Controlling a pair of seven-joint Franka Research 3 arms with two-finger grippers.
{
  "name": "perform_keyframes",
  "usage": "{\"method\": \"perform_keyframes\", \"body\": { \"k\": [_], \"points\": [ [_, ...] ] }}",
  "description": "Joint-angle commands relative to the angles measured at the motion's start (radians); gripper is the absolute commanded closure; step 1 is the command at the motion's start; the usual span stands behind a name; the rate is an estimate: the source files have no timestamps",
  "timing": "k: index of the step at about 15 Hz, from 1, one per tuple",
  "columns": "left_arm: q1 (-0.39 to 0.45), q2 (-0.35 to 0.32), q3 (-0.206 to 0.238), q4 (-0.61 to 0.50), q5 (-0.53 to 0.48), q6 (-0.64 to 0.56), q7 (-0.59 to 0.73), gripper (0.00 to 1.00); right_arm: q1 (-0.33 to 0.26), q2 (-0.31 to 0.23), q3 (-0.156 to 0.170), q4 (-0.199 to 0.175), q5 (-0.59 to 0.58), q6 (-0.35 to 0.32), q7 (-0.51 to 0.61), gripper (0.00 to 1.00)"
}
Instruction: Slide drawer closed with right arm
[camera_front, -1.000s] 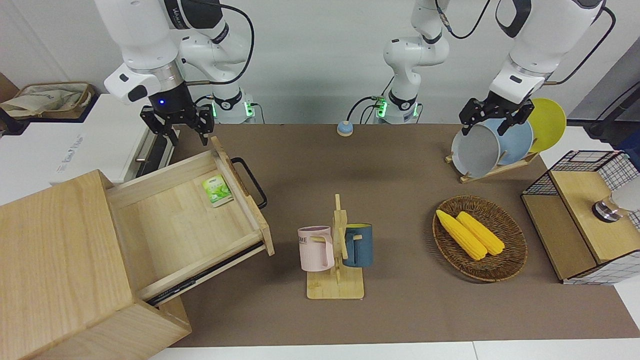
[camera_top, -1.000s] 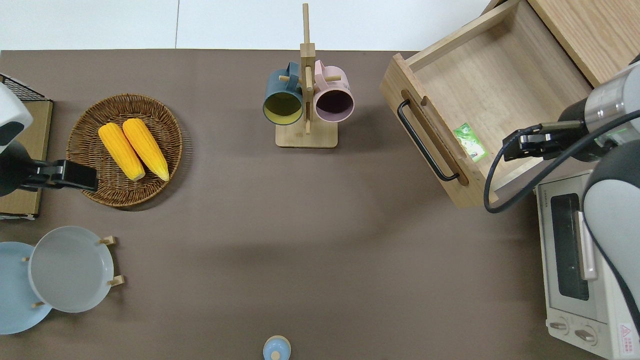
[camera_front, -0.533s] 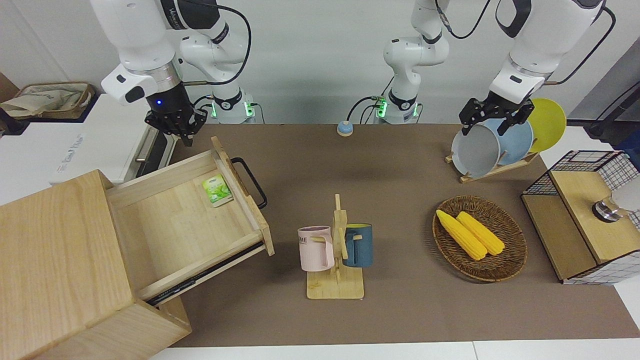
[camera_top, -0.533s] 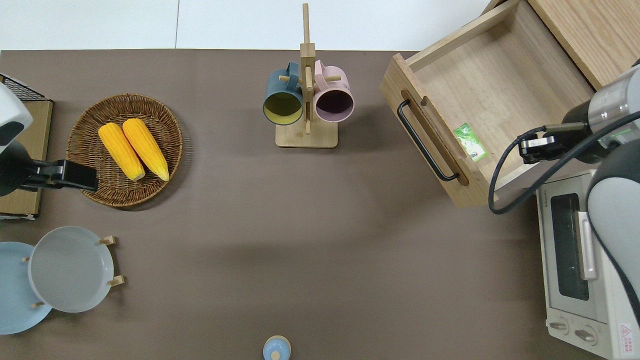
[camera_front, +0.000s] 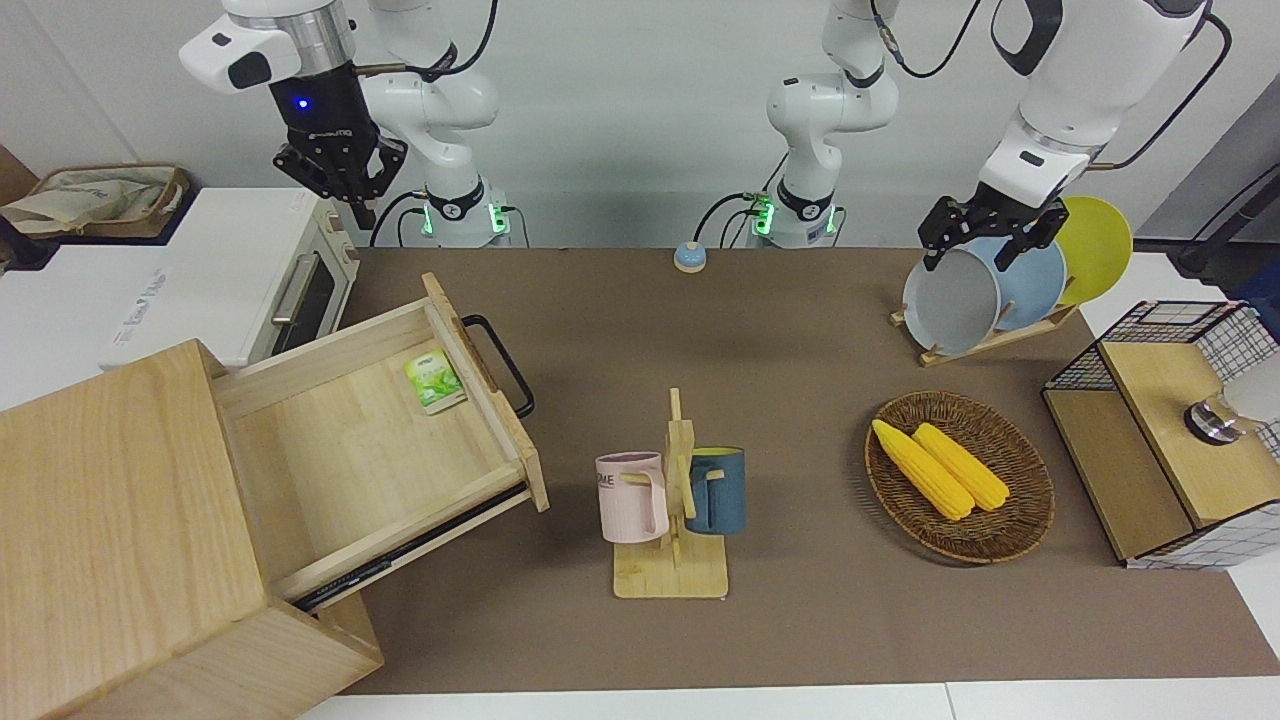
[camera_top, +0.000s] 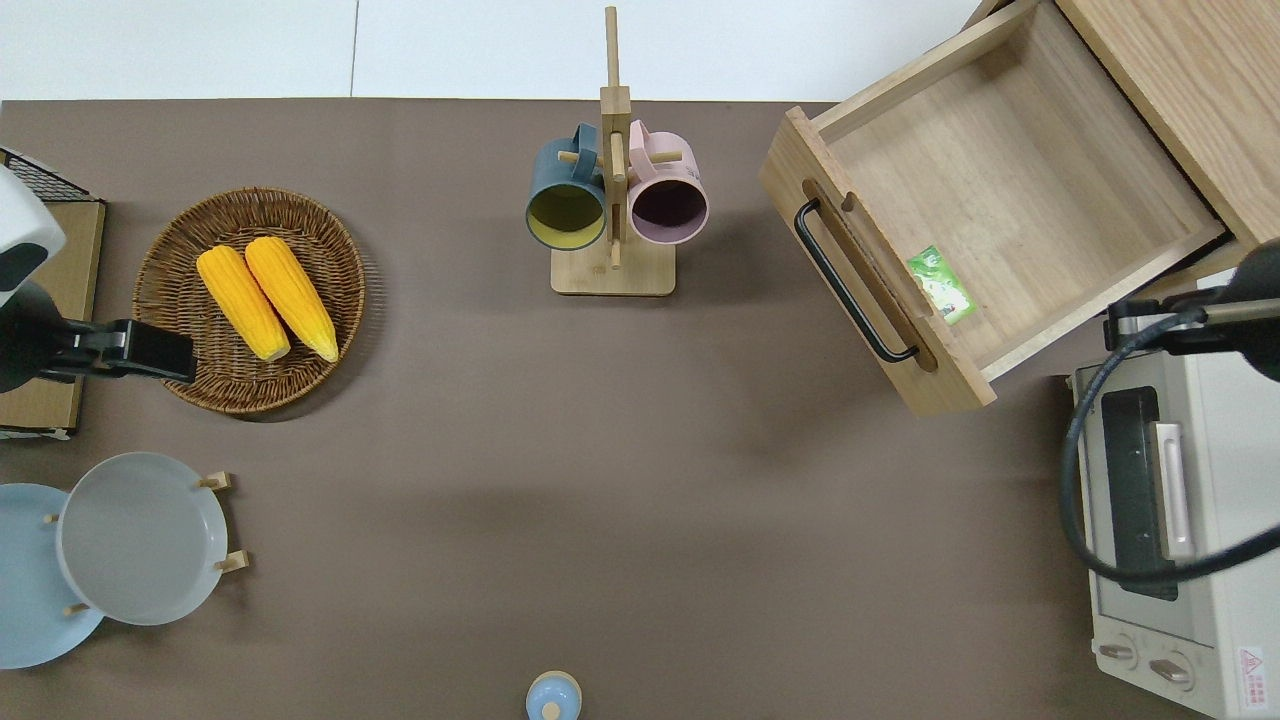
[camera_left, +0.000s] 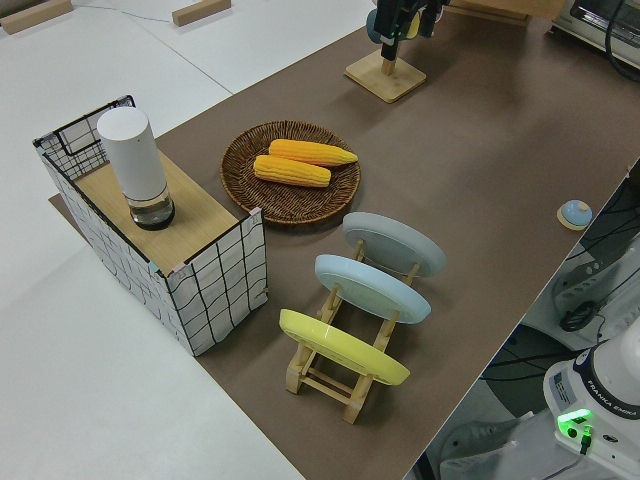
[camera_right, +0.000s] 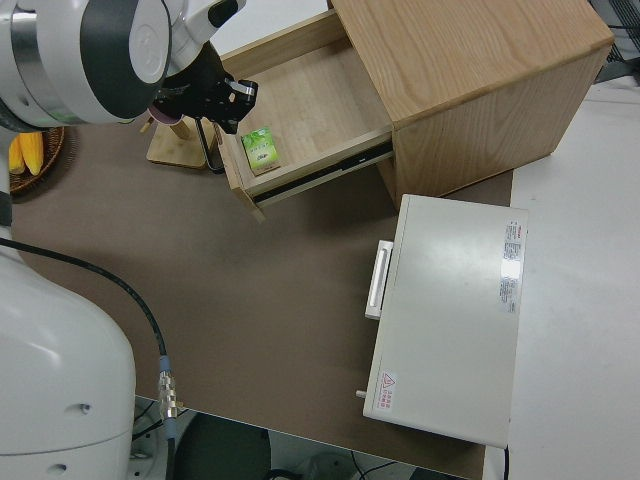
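Moved: my right gripper (camera_front: 340, 190) has lifted off the drawer (camera_top: 985, 215), now beside the toaster oven (camera_top: 1190, 530)
Fingers: pinched together, holding nothing
Drawer: fully out, one green packet (camera_top: 941, 285) inside
Left arm: parked
Count: two mugs (camera_top: 615, 200), two corn cobs (camera_top: 265, 297)

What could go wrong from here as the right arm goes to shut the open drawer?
The drawer sits skewed to the table, so an off-centre push on its front could jam the slide. The right pincer hangs high, beside the toaster oven, and could clip it coming down.
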Motion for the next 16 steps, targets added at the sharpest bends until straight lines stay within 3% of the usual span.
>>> {"method": "perform_keyframes", "body": {
  "k": [1,3,7,12,14,16],
  "points": [
    [0.004,0.011,-0.006,0.026,0.017,-0.02,0.01,0.01,0.026,-0.011,0.044,-0.014,-0.007,-0.013,0.146,1.0],
    [0.004,0.011,-0.006,0.024,0.017,-0.02,0.01,0.01,0.102,0.002,0.046,-0.015,-0.013,0.0,0.301,1.0],
    [0.004,0.011,-0.006,0.024,0.017,-0.02,0.01,0.01,0.239,0.079,0.044,-0.017,-0.045,0.071,0.615,1.0],
    [0.004,0.011,-0.006,0.026,0.017,-0.02,0.01,0.01,0.375,0.223,0.044,-0.026,-0.063,0.174,1.071,1.0],
    [0.004,0.011,-0.006,0.026,0.017,-0.02,0.01,0.01,0.438,0.262,0.044,-0.053,-0.103,0.18,1.172,1.0],
    [0.004,0.011,-0.006,0.026,0.017,-0.02,0.01,0.01,0.445,0.271,0.044,-0.093,-0.111,0.246,1.295,1.0]
  ]
}}
